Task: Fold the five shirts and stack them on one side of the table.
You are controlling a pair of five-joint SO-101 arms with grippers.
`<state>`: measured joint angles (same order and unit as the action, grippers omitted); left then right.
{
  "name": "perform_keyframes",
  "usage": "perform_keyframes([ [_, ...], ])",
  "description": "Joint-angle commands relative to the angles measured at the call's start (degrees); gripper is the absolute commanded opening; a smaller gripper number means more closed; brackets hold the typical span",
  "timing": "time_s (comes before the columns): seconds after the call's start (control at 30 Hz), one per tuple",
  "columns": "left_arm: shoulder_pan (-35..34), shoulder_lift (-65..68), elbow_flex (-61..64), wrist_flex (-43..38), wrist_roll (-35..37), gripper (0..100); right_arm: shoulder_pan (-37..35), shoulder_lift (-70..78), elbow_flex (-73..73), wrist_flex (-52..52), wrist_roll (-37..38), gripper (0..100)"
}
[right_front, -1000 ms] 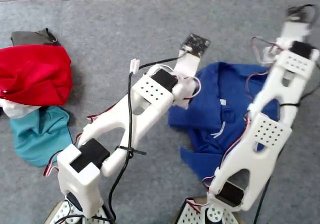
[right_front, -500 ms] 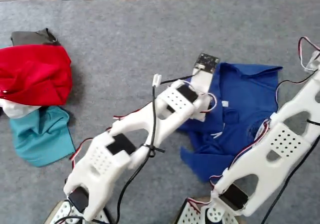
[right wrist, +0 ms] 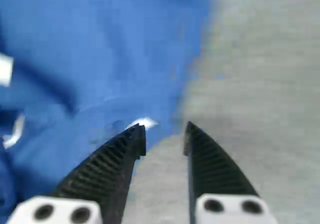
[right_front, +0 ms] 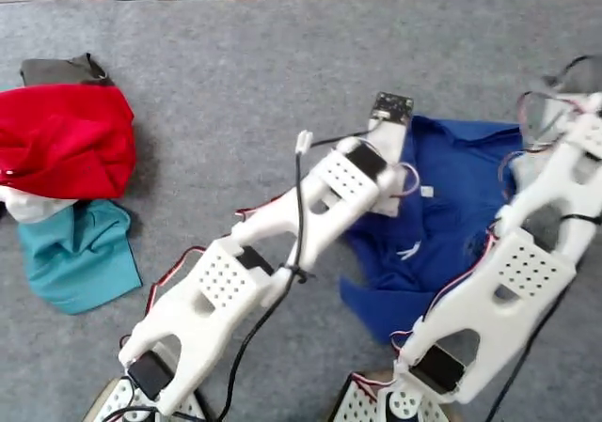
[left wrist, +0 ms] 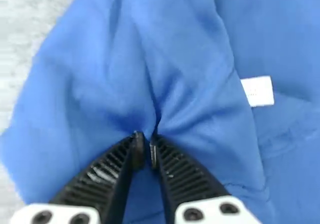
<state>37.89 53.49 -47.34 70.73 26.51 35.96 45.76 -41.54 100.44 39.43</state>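
Blue shirt (right_front: 461, 192) | left hand (left wrist: 145, 140) clamped on it, shifted farther across | right hand (right wrist: 163, 129) apart

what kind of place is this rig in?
Likely a lab or workshop bench: grey felt-like table, white left arm and right arm at its edge, blue shirt and red shirt laid out.

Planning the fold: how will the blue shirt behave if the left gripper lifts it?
Probably floppy: the blue shirt bunches into creases where the left gripper pinches it. Likely to sag and drape, since it lies rumpled.
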Motion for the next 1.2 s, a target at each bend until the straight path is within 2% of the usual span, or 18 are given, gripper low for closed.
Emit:
perform_keyframes([
  [0.0, -8.57, -0.18, -8.22, 6.51, 0.26, 3, -3.52, -5.49, 9.98, -1.23, 0.88, 5.7],
  [0.17, -16.31, 0.53, -26.07, 16.35, 0.35, 3, -5.71, -10.77, 12.88, -1.58, 0.26, 3.2],
  [0.37, -21.05, 0.53, -38.55, 18.2, 0.35, 3, -13.1, -15.87, 23.08, -3.16, -0.7, 3.2],
  [0.5, -24.31, 0.62, -37.32, 11.78, 0.35, 3, -19.08, -19.03, 34.77, -10.99, -4.66, 4.5],
  [0.6, -25.63, 0.53, -32.22, 5.27, 0.35, 4, -23.38, -21.23, 44.26, -18.99, -6.15, 10.9],
  [0.73, -26.07, 0.53, -27.91, 5.45, 0.35, 21, -29.27, -24.48, 53.85, -28.04, -7.65, 16.2],
  [0.8, -26.33, 0.53, -27.03, 7.65, 0.35, 26, -32.44, -25.89, 56.31, -30.15, -8.0, 16.3],
  [0.93, -29.05, -0.09, -27.03, 11.78, 0.35, 26, -36.31, -29.49, 56.75, -31.03, -11.34, 16.3],
  [1.07, -30.99, -0.18, -29.76, 22.68, 0.35, 27, -39.82, -36.35, 57.1, -29.98, -12.4, 16.3],
  [1.17, -36.53, -0.09, -36.53, 29.8, 0.18, 27, -40.79, -40.04, 56.92, -29.8, -13.98, 16.5],
])
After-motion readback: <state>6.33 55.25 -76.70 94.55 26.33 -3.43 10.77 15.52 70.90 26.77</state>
